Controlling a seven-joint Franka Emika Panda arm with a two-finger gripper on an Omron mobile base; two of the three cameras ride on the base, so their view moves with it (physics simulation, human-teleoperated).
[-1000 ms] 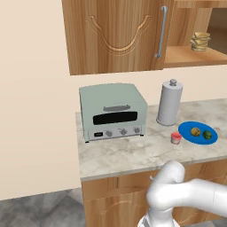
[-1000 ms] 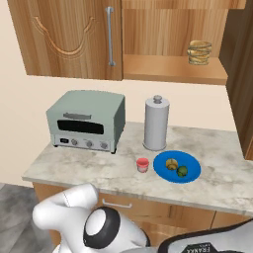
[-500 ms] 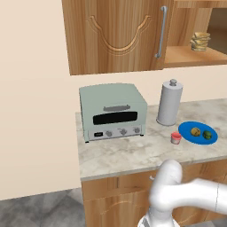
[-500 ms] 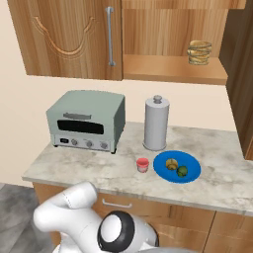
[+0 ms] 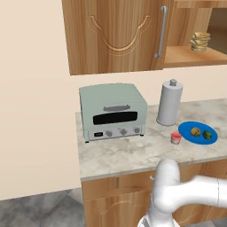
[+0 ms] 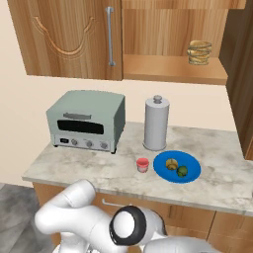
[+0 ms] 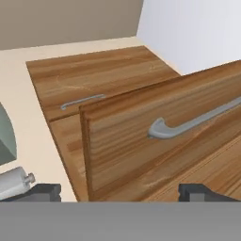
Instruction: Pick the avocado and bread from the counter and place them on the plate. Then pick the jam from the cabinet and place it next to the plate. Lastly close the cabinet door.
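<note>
The blue plate (image 5: 190, 129) (image 6: 162, 163) lies on the marbled counter (image 5: 119, 155) (image 6: 74, 170). On it rest the tan bread (image 5: 195, 131) (image 6: 171, 164) and the dark green avocado (image 5: 207, 134) (image 6: 182, 171). The red jam (image 5: 176, 138) (image 6: 143, 165) stands on the counter just left of the plate. The wall cabinet (image 5: 190, 55) (image 6: 168, 69) is open, and its door (image 6: 241, 74) (image 7: 141, 146) swings out to the right. In the hand view my gripper (image 7: 120, 193) is open, its tips wide apart, facing that door and its steel handle (image 7: 188, 123).
A pale green toaster oven (image 5: 113, 111) (image 6: 86, 120) and a steel canister (image 5: 170, 103) (image 6: 156, 123) stand at the back of the counter. A stack of tan discs (image 5: 200, 41) (image 6: 199, 52) sits on the cabinet shelf. The left cabinet door (image 5: 115, 35) (image 6: 69, 37) is closed.
My arm has turned slightly low in front of the counter. The plate, the food, the jam and the door have stayed in place.
</note>
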